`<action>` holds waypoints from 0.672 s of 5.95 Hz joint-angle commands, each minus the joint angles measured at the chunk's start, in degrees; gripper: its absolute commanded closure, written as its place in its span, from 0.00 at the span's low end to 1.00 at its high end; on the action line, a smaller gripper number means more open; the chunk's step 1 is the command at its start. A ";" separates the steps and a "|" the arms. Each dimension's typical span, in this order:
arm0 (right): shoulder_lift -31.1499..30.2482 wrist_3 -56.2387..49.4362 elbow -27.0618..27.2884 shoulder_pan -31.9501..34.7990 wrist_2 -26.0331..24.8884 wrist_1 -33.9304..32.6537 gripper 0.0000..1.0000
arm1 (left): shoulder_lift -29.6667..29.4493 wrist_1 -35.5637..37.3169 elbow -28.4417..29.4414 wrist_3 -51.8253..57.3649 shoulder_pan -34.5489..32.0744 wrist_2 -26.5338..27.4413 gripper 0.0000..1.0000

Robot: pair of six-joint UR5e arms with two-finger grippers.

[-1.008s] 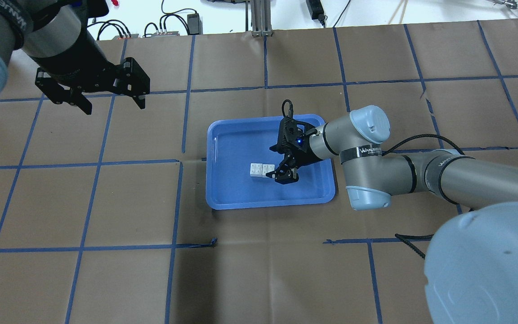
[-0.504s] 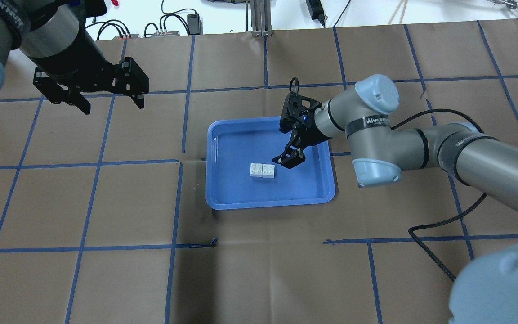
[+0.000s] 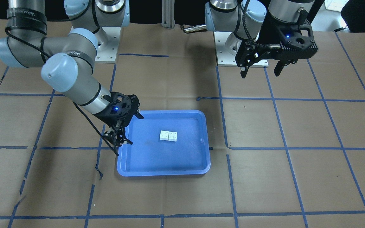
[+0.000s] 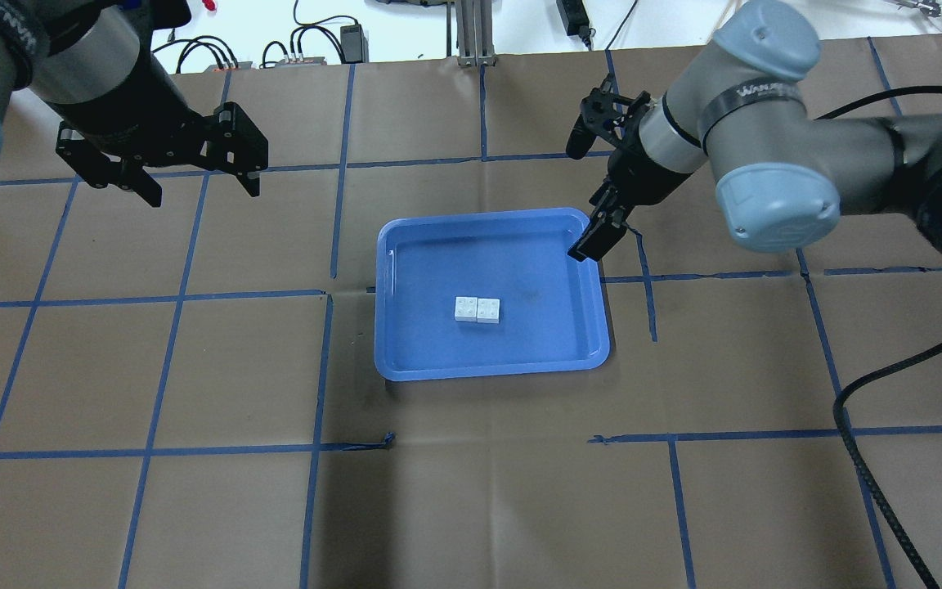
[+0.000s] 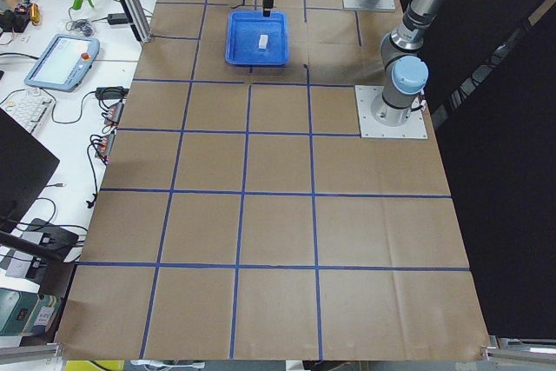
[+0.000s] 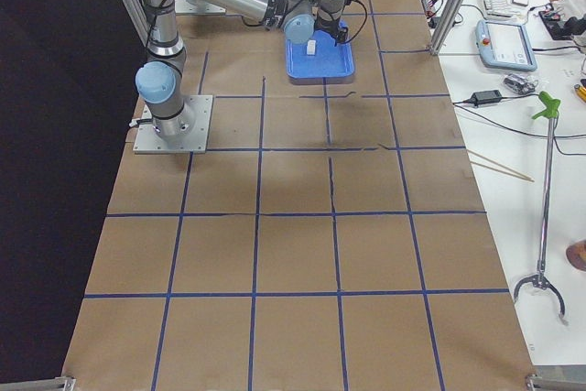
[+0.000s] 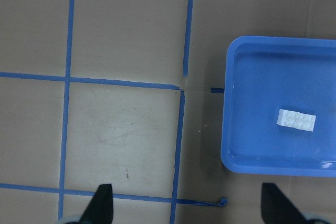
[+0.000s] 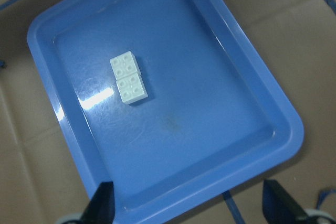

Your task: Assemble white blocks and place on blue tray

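Note:
Two white blocks point(image 4: 477, 309), joined side by side, lie in the middle of the blue tray point(image 4: 438, 254). They also show in the front view point(image 3: 168, 135), the left wrist view point(image 7: 297, 120) and the right wrist view point(image 8: 129, 77). My right gripper point(image 4: 589, 244) is open and empty, raised over the tray's far right corner, apart from the blocks; in the front view point(image 3: 123, 148) it hangs over the tray's left edge point(image 3: 120, 164). My left gripper point(image 4: 203, 192) is open and empty, high over the table at the far left.
The brown paper table cover carries a grid of blue tape lines point(image 4: 332, 294). Cables and power bricks point(image 4: 307, 45) lie past the table's far edge. The right arm's black cable point(image 4: 847, 409) loops over the table at the right.
My right gripper has left the blocks, risen and drawn back to the tray's far right corner. The joined blocks stay put in the tray. The left arm has hardly moved.

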 commanded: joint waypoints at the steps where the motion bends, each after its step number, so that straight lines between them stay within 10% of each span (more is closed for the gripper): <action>1: -1.81 18.82 -4.58 -0.99 -8.01 7.43 0.00 | -0.03 0.04 0.05 0.02 -0.09 -0.03 0.00; 4: -7.59 42.77 -8.64 -1.25 -18.21 12.98 0.00 | 0.06 0.04 0.14 0.02 -0.27 -0.03 0.00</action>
